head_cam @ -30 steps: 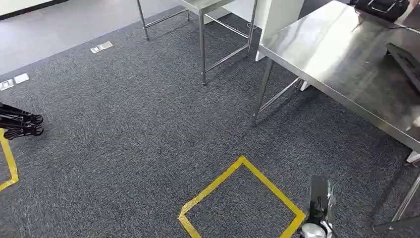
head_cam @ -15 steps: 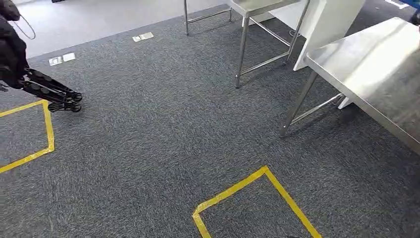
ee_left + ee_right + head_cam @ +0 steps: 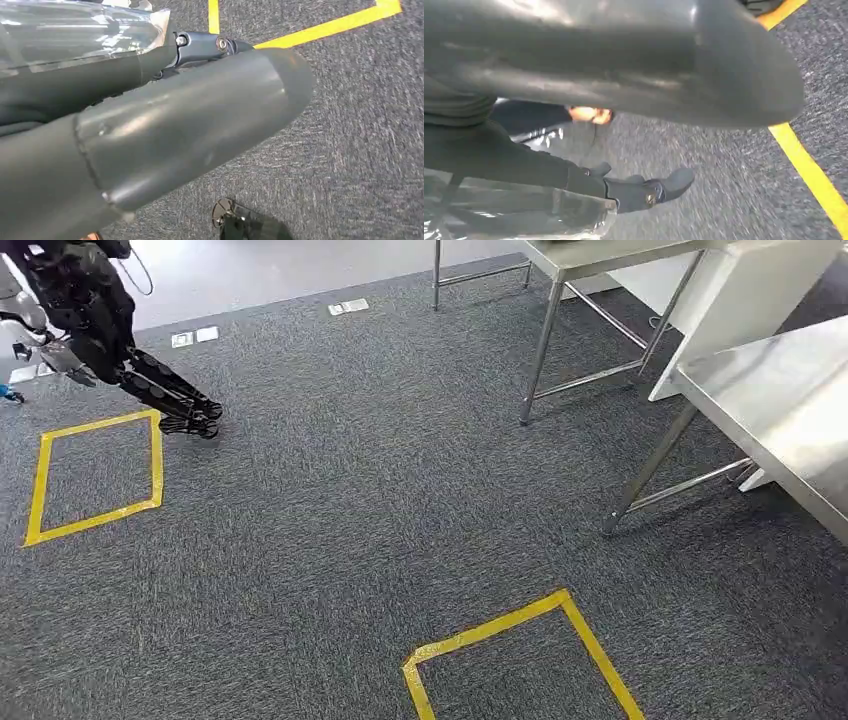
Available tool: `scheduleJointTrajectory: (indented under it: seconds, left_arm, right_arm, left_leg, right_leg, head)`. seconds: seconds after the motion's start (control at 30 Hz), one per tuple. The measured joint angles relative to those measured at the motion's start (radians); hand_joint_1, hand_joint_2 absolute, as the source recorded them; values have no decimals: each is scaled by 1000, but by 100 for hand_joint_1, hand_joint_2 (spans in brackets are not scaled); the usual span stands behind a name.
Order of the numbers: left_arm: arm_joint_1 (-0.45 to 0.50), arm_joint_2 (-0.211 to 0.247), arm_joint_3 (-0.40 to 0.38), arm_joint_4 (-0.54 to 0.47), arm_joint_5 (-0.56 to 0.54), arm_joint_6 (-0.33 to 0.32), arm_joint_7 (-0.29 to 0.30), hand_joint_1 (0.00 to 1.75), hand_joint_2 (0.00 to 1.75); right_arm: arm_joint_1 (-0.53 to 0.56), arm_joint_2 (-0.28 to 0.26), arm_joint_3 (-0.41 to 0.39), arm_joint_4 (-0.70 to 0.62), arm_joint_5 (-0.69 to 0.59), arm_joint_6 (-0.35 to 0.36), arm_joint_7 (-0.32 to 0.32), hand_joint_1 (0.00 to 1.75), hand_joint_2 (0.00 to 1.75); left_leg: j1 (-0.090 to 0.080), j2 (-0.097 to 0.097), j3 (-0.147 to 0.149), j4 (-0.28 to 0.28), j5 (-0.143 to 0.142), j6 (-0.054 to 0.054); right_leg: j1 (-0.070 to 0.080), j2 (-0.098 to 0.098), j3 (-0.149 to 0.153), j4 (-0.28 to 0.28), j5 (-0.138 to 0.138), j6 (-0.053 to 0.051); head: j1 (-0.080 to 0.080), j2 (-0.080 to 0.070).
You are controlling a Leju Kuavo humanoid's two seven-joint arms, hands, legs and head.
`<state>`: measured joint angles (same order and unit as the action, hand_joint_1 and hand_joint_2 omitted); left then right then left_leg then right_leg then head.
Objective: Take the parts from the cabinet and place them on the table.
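In the left wrist view the left hand (image 3: 150,125) reaches in as a thick grey thumb with darker fingers (image 3: 210,46) behind it. Clear plastic covers part (image 3: 75,30) of the hand itself, on the side away from the thumb, and the hand is empty.

In the right wrist view the right hand (image 3: 614,65) shows the same broad grey thumb. Clear plastic covers part (image 3: 524,212) of this hand too; it holds nothing, and the picture is blurred.

No writing or label can be read on either wrapping.

Beyond both hands lies grey carpet (image 3: 350,520) with yellow tape (image 3: 520,625) lines. In the head view the steel table (image 3: 790,410) stands ahead to the right, with another robot's black legs far left.
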<state>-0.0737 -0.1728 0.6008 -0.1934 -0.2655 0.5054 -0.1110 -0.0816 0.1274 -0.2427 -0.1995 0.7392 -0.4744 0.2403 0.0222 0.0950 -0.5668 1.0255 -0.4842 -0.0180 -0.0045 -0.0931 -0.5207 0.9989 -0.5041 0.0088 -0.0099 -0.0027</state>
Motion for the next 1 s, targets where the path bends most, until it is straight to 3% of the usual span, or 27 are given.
scheduleJointTrajectory:
  seconds: [0.03,0.1,0.13,0.17,0.2,0.23,0.3,0.33,0.37,0.4,0.43,0.47,0.5,0.53,0.63,0.67,0.7,0.73,0.77,0.8,0.83,0.87,0.9,0.93,0.97,1.0]
  left_arm:
    - [-4,0,0,0,-3,8,0,0,0]
    - [0,-5,2,0,-7,21,3,0,0]
    - [2,-7,2,0,-10,25,7,0,0]
    - [3,-10,3,0,-16,28,10,0,0]
    - [2,-10,3,0,-20,31,11,0,0]
    - [-1,-11,3,0,-29,34,13,0,0]
    - [-4,-15,3,0,-43,43,18,0,0]
    - [-2,-16,3,0,-47,45,20,0,0]
    - [1,-16,3,0,-49,46,21,0,0]
    - [2,-17,3,0,-50,48,22,0,0]
    - [3,-17,3,0,-52,49,23,0,0]
    - [2,-18,3,0,-53,50,24,0,0]
    - [2,-19,3,0,-55,51,24,0,0]
    - [2,-19,3,0,-56,52,24,0,0]
    - [6,-20,2,0,-58,55,24,0,0]
    - [7,-19,2,0,-59,57,24,0,0]
    - [7,-19,2,0,-60,57,24,0,0]
    - [5,-20,2,0,-62,58,24,0,0]
    - [3,-21,1,0,-66,59,24,0,0]
    - [3,-21,0,0,-68,59,23,0,0]
    - [4,-22,0,0,-69,59,23,0,0]
    - [6,-23,0,0,-69,59,23,0,0]
    - [7,-23,0,0,-70,59,23,0,0]
    - [7,-23,0,0,-70,60,23,0,0]
    - [6,-22,0,0,-71,60,23,0,0]
    - [4,-22,0,0,-72,60,23,0,0]
  right_arm:
    - [2,5,8,1,12,-22,10,0,0]
    - [1,8,21,2,18,-49,18,0,0]
    - [-1,12,21,1,18,-51,17,0,0]
    - [-2,13,23,2,24,-53,16,0,0]
    - [-1,13,25,2,33,-54,16,0,0]
    - [2,16,31,3,42,-55,18,0,0]
    - [5,16,38,6,49,-56,28,0,0]
    - [6,16,39,7,51,-57,34,0,0]
    - [7,17,39,8,53,-57,36,0,0]
    - [7,17,40,8,54,-57,36,0,0]
    - [6,17,41,8,56,-57,36,0,0]
    - [6,16,42,8,57,-58,36,0,0]
    - [6,16,42,9,57,-59,36,0,0]
    - [6,18,42,10,57,-60,36,0,0]
    - [2,19,45,10,60,-65,38,0,0]
    - [2,20,45,10,63,-68,38,0,0]
    - [1,20,45,10,64,-71,38,0,0]
    - [2,20,46,10,68,-72,38,0,0]
    - [6,20,47,10,70,-73,38,0,0]
    - [8,20,47,10,73,-75,39,0,0]
    - [9,18,47,10,77,-76,39,0,0]
    - [8,18,47,10,78,-77,39,0,0]
    - [7,18,47,10,78,-78,39,0,0]
    - [7,19,47,10,78,-78,39,0,0]
    - [6,20,47,10,79,-78,39,0,0]
    - [6,20,47,10,79,-78,39,0,0]
  left_leg:
    - [-2,-23,-3,-1,5,11]
    - [-12,-43,-8,-1,4,23]
    - [-16,-54,-9,-5,8,31]
    - [-8,-64,-4,-15,17,45]
    - [-9,-73,-7,-15,21,53]
    - [-9,-85,-12,-15,25,59]
    - [-11,-113,-18,-15,29,64]
    - [-13,-127,-20,-14,30,64]
    - [-14,-142,-20,-14,31,63]
    - [-14,-157,-20,-14,32,62]
    - [-13,-173,-19,-13,34,59]
    - [-13,-188,-19,-13,36,56]
    - [-13,-196,-21,-13,38,52]
    - [-21,-207,-22,-9,37,46]
    - [-14,-227,-30,-15,47,28]
    - [-10,-225,-36,-8,44,25]
    - [-16,-173,-46,16,22,24]
    - [-16,-141,-66,60,-11,21]
    - [-14,-118,-105,147,-59,17]
    - [-12,-110,-144,229,-95,14]
    - [-9,-105,-172,291,-113,11]
    - [-7,-101,-174,299,-107,10]
    - [-4,-97,-155,264,-80,7]
    - [-2,-90,-112,190,-41,6]
    - [-1,-70,-61,100,-5,8]
    - [-1,-25,-13,20,15,11]
  right_leg:
    - [5,-10,-5,3,-4,8]
    - [5,-29,6,-1,-2,13]
    - [6,-39,12,-1,-2,21]
    - [-3,-14,-1,12,-14,29]
    - [-5,33,-12,46,-41,23]
    - [-7,62,-40,110,-76,16]
    - [-8,85,-112,265,-139,9]
    - [-8,89,-134,313,-149,14]
    - [-8,90,-133,310,-137,20]
    - [-8,91,-108,258,-110,29]
    - [-9,98,-62,165,-69,39]
    - [-16,126,-13,62,-30,46]
    - [-22,177,6,10,-22,45]
    - [-14,168,2,3,-15,35]
    - [-5,141,8,9,-9,20]
    - [-24,127,10,1,-1,7]
    - [-19,115,10,0,1,3]
    - [-18,104,10,0,2,-8]
    - [-12,87,9,0,1,-14]
    - [-7,70,7,0,0,-15]
    - [-5,54,4,0,-1,-16]
    - [-5,42,3,0,-1,-16]
    - [-5,30,3,1,-1,-16]
    - [-5,18,3,1,-1,-15]
    - [-5,7,5,1,-2,-15]
    - [-4,-3,8,2,-4,-11]
  head:
    - [4,0]
    - [8,0]
    - [6,0]
    - [5,0]
    - [11,0]
    - [12,0]
    - [12,0]
    - [12,0]
    - [11,0]
    - [13,0]
    - [12,0]
    - [13,0]
    - [14,0]
    - [14,0]
    - [12,0]
    - [11,0]
    - [11,0]
    - [4,0]
    - [3,0]
    - [5,0]
    - [4,0]
    - [4,0]
    - [4,0]
    - [3,0]
    - [4,0]
    - [3,0]
